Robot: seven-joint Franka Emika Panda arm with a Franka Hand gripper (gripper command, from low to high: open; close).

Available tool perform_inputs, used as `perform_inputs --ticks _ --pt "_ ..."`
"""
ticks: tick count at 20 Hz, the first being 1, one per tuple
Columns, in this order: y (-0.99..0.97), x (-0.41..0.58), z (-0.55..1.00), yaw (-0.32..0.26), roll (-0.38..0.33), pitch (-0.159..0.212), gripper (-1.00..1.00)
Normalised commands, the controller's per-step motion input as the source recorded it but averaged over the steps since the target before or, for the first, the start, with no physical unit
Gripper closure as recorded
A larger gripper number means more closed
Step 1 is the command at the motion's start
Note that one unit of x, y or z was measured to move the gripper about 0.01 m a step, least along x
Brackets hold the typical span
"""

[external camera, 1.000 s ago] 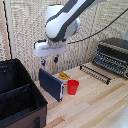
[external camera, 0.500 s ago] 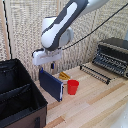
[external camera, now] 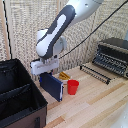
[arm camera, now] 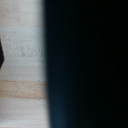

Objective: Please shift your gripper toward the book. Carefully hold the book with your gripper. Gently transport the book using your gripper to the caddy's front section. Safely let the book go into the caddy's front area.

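The white gripper [external camera: 46,73] is open over the top edge of the dark navy book [external camera: 51,86]. The book stands tilted below the gripper, with its lower edge on the wooden table. The black caddy [external camera: 15,97] stands at the exterior view's left, its inner dividers showing. The book is just beside the caddy's right wall, outside it. In the wrist view the dark book [arm camera: 85,65] fills most of the picture, with pale table wood beside it. The fingers are hidden there.
A red cup [external camera: 73,87] stands right of the book, and a small yellow object [external camera: 65,76] lies behind it. A dark toaster oven [external camera: 113,55] sits at the exterior view's far right, with a wire rack [external camera: 97,73] in front of it.
The arm has swung toward the exterior view's left and come down a long way. The book has stayed in place on the table.
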Motion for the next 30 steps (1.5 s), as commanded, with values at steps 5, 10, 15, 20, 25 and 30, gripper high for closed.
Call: perform_inputs --ticks 5,10,15,20,25,30 --pt "-0.02 0.015 -0.01 -0.002 -0.004 0.008 1.0" --pt "0.0 0.002 0.0 0.019 0.0 0.0 1.0" --pt "0.05 0.038 0.0 0.0 0.0 -0.001 1.0" --pt "0.02 0.036 0.0 0.002 0.0 0.0 1.0" --pt "0.07 0.116 0.11 -0.03 0.004 0.0 1.0" --pt "0.12 0.188 0.69 -0.175 0.066 0.018 1.0"
